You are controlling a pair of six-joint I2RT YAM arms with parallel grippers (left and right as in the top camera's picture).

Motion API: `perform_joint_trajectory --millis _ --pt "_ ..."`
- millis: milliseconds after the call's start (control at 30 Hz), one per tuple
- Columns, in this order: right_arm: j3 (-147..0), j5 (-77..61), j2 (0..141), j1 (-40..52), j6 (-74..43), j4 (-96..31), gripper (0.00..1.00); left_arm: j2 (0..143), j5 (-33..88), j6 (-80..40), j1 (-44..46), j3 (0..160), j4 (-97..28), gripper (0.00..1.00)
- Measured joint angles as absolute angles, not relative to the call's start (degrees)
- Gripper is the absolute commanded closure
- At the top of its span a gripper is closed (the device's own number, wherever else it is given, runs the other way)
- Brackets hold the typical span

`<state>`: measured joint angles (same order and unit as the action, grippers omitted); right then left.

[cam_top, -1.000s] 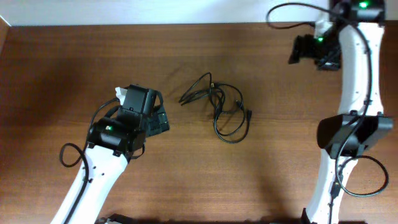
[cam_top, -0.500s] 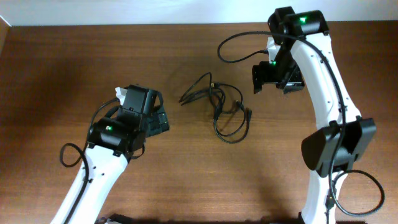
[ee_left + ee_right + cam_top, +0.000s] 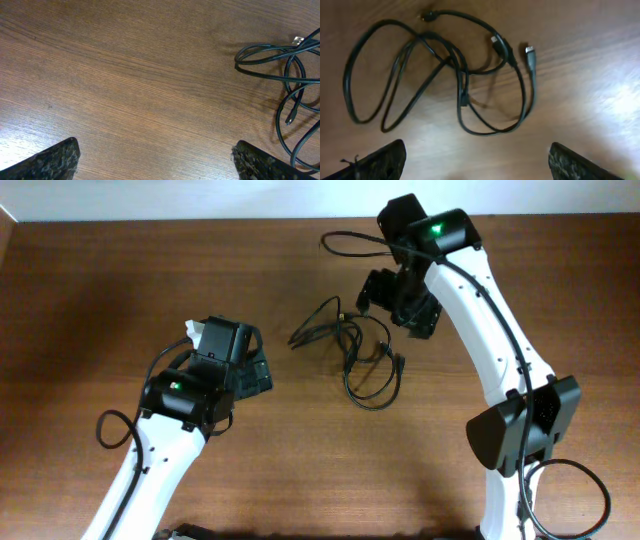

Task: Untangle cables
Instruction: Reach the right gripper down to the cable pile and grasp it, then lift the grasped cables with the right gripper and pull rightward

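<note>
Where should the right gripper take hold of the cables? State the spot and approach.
Probably grip the cord just behind the silver-tipped plug at the cables' outer edge, right gripper descending from straight above: that end lies flat and clear of the crossings.

You see a robotics lab bench. A wood-grain table carries your white left arm and right arm, with a pale wall behind.

A brown wood-grain tabletop fills the overhead view. A white wall runs along its far edge. Soft glare brightens the wood in the right wrist view.
</note>
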<state>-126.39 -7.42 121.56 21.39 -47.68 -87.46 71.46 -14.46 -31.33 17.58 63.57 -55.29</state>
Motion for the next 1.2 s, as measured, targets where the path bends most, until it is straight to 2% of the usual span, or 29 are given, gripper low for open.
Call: perform_joint_trajectory --millis 167,300,333,400,467,500,600,667,800,900,967,1100,1200 --pt "-120.44 -8.25 121.54 26.59 -55.51 -74.54 0.09 71.46 -14.46 -31.33 17.58 63.57 -55.31 0.01" --pt "-109.54 -8.71 121.34 28.27 -63.37 -65.08 0.10 71.46 -14.48 -31.35 17.58 63.57 -55.22 0.01" --pt "-107.57 -8.99 121.23 28.27 -64.38 -62.19 0.14 71.46 -14.46 -31.33 17.58 63.57 -55.22 0.01" --pt "-104.68 -9.85 121.23 28.27 -65.65 -59.31 0.30 71.46 -14.48 -31.33 17.58 63.57 -55.27 0.01" --pt "-103.81 -9.98 121.23 28.27 -66.08 -59.09 0.54 71.46 -14.46 -31.33 17.58 63.57 -55.27 0.01" --pt "-103.79 -9.98 121.23 28.27 -65.82 -59.27 0.63 71.46 -14.46 -31.33 17.58 63.57 -55.29 0.01" --pt "-102.61 -9.96 121.23 28.34 -66.41 -59.29 0.86 71.46 -14.46 -31.33 17.58 63.57 -55.27 0.01" --pt "-102.08 -9.98 121.23 28.34 -66.15 -59.33 0.96 71.46 -14.46 -31.33 17.58 63.57 -55.27 0.01" --pt "-101.97 -10.70 121.23 28.38 -65.41 -60.93 0.96 71.46 -14.46 -31.33 17.58 63.57 -55.27 0.01" --pt "-101.97 -13.06 121.21 28.38 -57.54 -62.02 0.96 71.46 -14.46 -31.35 17.58 63.57 -55.27 0.01" --pt "-102.89 -12.93 119.63 27.81 -49.87 -68.12 0.96 71.46 -14.46 -31.33 17.58 63.57 -55.31 0.01" --pt "-110.98 -10.59 105.60 24.45 -39.83 -73.93 0.96 71.46 -14.46 -31.33 17.58 63.57 -55.27 0.01" --pt "-116.36 -10.39 101.08 24.47 -38.44 -75.81 0.96 71.46 -14.46 -31.33 17.58 63.57 -55.29 0.01"
